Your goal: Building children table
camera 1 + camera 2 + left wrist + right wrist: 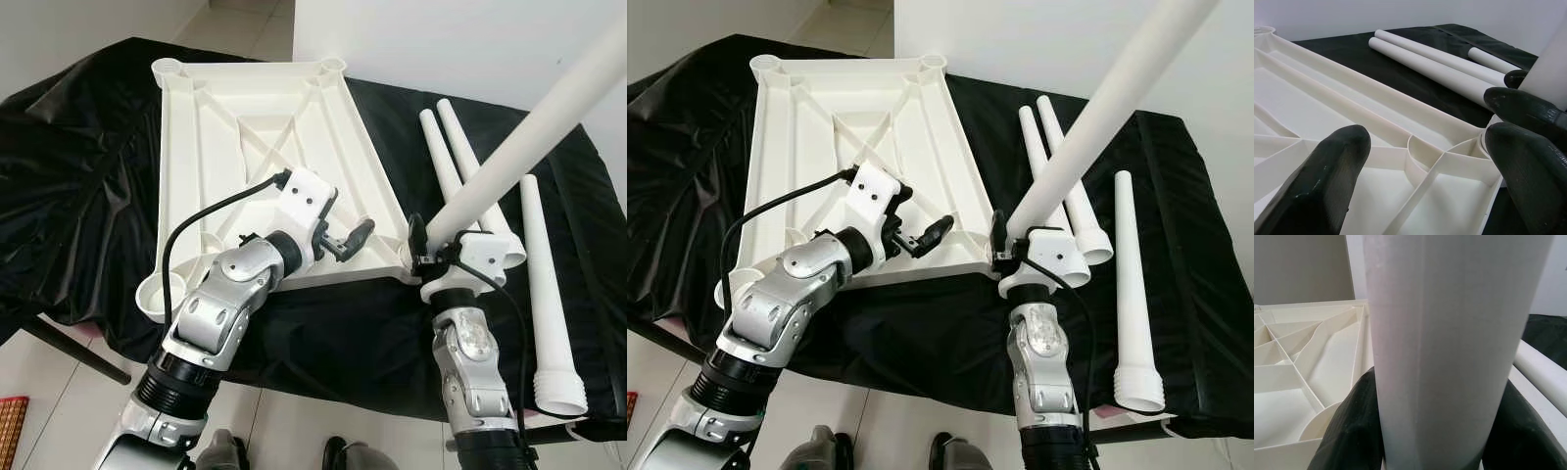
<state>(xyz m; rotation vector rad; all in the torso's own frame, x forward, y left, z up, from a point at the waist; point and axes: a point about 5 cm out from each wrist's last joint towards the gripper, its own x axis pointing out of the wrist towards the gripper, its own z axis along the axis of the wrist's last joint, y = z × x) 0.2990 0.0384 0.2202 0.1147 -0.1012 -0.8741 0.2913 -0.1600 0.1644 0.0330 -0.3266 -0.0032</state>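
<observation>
- The tabletop (260, 137) lies upside down, ribs up, on a black cloth (88, 166).
- The right gripper (428, 245) pinches a white leg (529, 137) at the tabletop's near right corner.
- The left gripper (348, 238) hovers above the near edge, fingers spread.
- Three legs (549, 284) lie just right.
- No writing is readable.

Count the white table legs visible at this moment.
4: one leg gripped by the right gripper at the tabletop corner; two lying together on the black cloth; one farther right.
</observation>
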